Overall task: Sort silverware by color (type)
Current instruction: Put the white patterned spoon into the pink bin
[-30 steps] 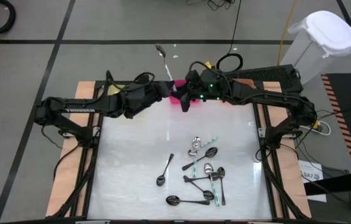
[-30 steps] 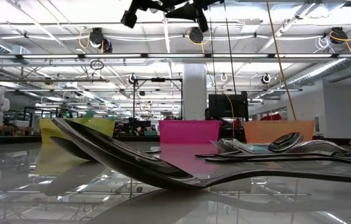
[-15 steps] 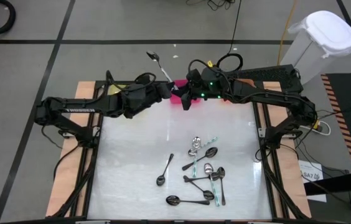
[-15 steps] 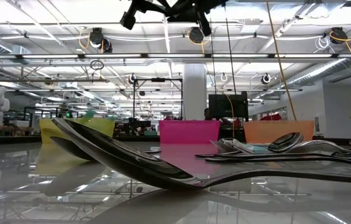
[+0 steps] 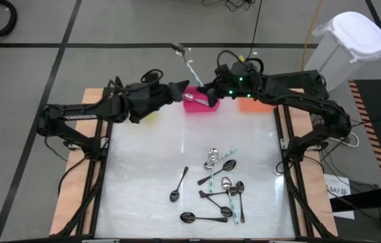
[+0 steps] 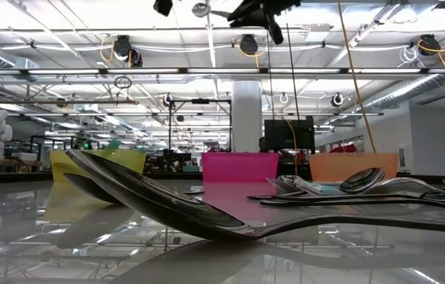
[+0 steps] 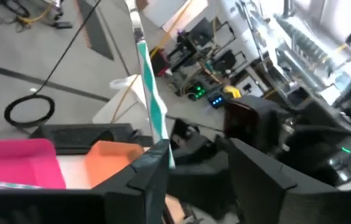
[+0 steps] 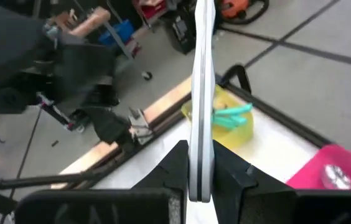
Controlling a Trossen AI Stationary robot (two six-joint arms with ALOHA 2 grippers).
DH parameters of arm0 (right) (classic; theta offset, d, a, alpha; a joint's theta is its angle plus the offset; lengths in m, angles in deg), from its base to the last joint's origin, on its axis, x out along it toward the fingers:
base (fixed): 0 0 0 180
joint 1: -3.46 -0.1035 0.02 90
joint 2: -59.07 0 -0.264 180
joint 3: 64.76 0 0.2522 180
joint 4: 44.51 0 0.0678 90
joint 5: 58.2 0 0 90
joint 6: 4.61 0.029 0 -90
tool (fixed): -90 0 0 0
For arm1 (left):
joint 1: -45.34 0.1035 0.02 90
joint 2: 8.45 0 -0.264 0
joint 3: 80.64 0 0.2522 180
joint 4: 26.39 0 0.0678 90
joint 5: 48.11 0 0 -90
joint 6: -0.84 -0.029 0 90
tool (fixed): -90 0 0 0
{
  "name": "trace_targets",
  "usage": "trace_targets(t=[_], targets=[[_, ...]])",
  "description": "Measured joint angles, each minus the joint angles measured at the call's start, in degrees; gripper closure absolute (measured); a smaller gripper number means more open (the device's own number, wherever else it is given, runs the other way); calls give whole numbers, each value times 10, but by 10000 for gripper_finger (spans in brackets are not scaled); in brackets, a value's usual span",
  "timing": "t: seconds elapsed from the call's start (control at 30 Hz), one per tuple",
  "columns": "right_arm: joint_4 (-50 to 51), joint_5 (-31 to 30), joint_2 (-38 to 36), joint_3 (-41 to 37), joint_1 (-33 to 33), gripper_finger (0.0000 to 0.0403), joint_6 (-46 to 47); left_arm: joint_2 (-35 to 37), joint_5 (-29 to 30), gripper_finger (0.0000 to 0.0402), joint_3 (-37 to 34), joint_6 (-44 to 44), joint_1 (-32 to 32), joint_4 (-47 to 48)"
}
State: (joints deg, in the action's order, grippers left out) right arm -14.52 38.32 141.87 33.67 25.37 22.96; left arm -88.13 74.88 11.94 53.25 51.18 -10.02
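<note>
- Since the earlier frame the left gripper (image 5: 177,90) has let its fingers come apart and risen a little, while the spoon (image 5: 190,65) has passed to the right gripper (image 5: 211,92), whose fingers are clamped on its handle (image 8: 201,93) (a handover, it seems).
- The spoon sticks up beyond the pink bin (image 5: 198,106).
- The remaining spoons (image 5: 219,183) lie clustered on the tabletop (image 5: 143,155), unsorted.
</note>
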Motion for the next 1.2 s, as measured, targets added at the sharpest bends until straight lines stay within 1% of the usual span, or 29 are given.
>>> trace_targets(t=[0.13,0.27,0.37,0.53,0.63,0.77,0.9,1.0,1.1,1.2], targets=[[23,27,-18,0,21,367,-4,0,-1,230,55,-24,3,114],[76,68,-32,0,41,367,-15,0,0,230,103,-34,6,227],[118,104,-36,0,57,367,-32,0,1,229,126,-43,6,290],[181,164,-32,0,87,367,-72,0,-2,229,135,-56,0,318],[214,200,-24,0,105,367,-94,-1,-18,229,135,-54,-9,326],[233,250,-8,0,132,367,-118,-1,-19,229,135,-48,-27,336],[249,272,19,0,155,367,-141,-2,-19,229,135,-45,-40,359],[260,297,38,0,170,367,-157,-2,-22,229,135,-85,-46,384],[266,312,53,0,183,367,-170,-2,-43,229,135,-125,-52,400],[267,322,62,0,195,367,-181,-2,-46,229,135,-130,-53,429]])
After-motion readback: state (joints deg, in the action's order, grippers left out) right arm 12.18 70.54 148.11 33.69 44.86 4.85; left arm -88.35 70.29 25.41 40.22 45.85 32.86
